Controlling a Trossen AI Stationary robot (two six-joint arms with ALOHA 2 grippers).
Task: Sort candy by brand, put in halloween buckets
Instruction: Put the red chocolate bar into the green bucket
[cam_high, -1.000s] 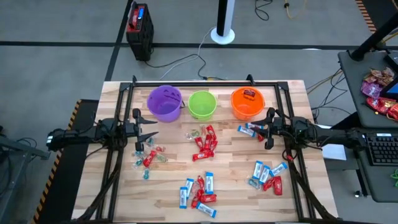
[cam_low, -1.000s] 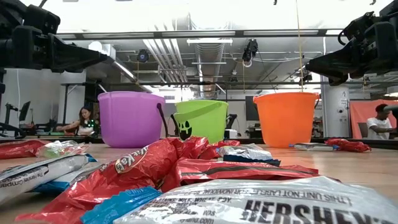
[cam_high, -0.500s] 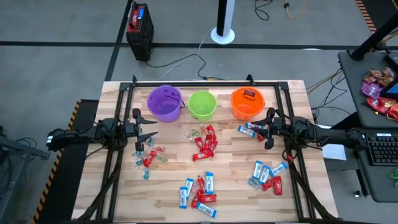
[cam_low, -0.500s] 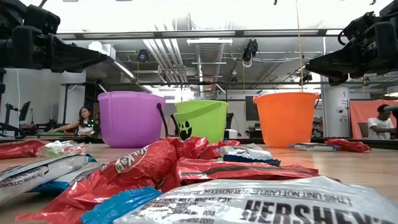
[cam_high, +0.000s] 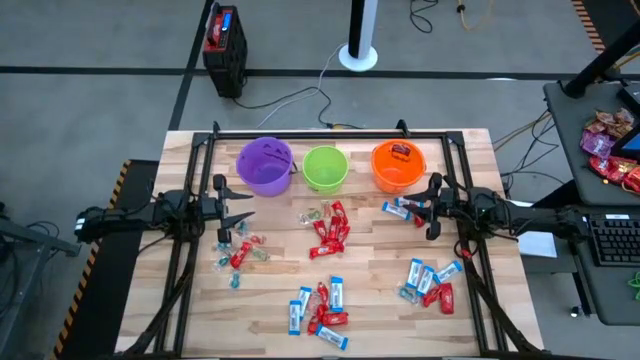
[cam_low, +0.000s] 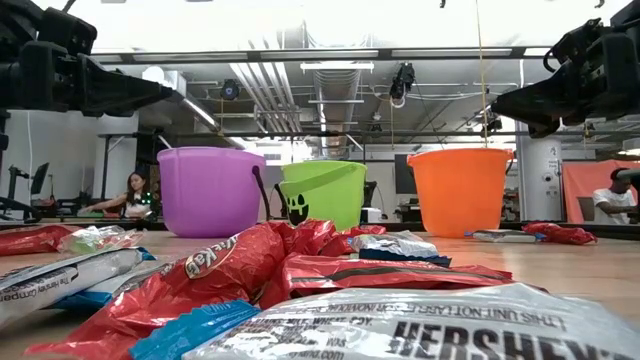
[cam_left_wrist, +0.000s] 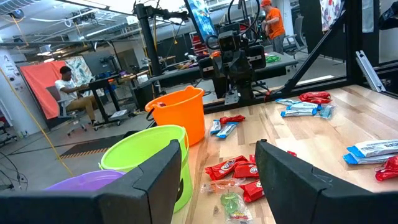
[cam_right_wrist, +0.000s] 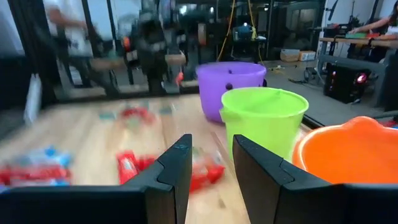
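Tabletop candy (cam_high: 329, 229) lies unmoved since before; left pincer (cam_high: 246, 214) stays wide, right pincer (cam_high: 412, 207) narrower, both empty.

Blur hides the candy (cam_right_wrist: 134, 165) brands in the right wrist view (orange bucket (cam_left_wrist: 87, 182) edge-cropped).

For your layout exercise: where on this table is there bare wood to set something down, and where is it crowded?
Bare wood: the near left corner, below the left candy cluster, and the strip between the bottom pile and the right pile. Crowded: the middle, below the green bucket, around the red wrappers.
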